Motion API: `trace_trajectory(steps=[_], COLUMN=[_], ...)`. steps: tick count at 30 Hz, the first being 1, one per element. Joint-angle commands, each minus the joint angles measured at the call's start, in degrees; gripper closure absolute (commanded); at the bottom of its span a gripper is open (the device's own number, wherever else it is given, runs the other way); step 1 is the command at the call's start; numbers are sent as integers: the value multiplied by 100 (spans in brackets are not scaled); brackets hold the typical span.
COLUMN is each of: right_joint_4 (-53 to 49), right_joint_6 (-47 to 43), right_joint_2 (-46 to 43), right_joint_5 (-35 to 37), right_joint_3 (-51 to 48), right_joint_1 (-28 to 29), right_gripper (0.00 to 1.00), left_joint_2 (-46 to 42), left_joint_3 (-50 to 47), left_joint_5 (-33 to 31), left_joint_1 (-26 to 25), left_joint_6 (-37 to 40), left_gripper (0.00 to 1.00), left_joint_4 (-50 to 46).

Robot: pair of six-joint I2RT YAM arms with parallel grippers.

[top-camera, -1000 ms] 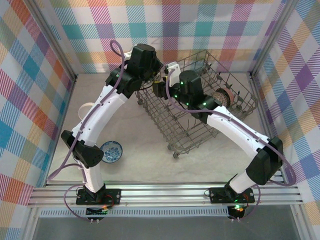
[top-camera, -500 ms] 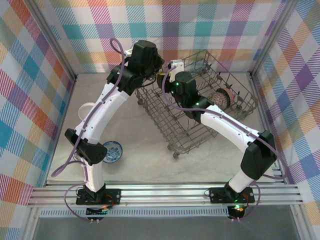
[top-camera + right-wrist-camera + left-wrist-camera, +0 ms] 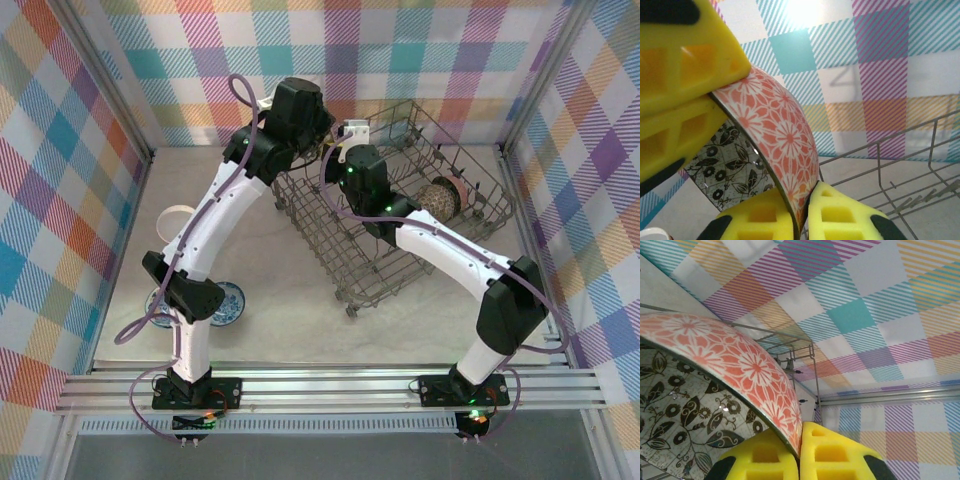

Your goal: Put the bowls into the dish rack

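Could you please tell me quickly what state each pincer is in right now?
Left pincer: closed on the rim of the orange floral bowl.
Right pincer: closed on the same bowl's rim.

No legible text, labels, brands, numbers or signs in any view. Floral pattern only on bowl [image 3: 775, 125]: orange outside, dark leaves inside, no lettering.

overhead view, 2 wrist close-ups sharing bowl [image 3: 740, 360]

The left arm [image 3: 215, 215] and the right arm [image 3: 450, 255] reach forward, wrists close together; the left gripper [image 3: 800, 427] and the right gripper [image 3: 805, 192] both pinch the bowl [image 3: 740, 365] rim.
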Motion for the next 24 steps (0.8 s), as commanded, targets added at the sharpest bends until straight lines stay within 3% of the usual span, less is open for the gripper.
trace_trajectory(steps=[1, 8, 16, 24], right_joint_4=[284, 392, -191, -1960], right_joint_6=[-12, -103, 11, 566], right_joint_2=[-70, -327, -583, -627], right_joint_5=[242, 357, 574, 368], right_joint_3=[-45, -274, -306, 214], right_joint_1=[-12, -17, -38, -554], right_gripper=[96, 100, 100, 100], left_joint_2=[-69, 0, 76, 197], left_joint_3=[239, 237, 237, 674], left_joint_5=[153, 300, 561, 876], left_joint_1=[-69, -67, -91, -123], left_joint_6=[108, 157, 189, 837], left_gripper=[91, 78, 56, 36], left_joint_4=[-39, -2, 199, 239])
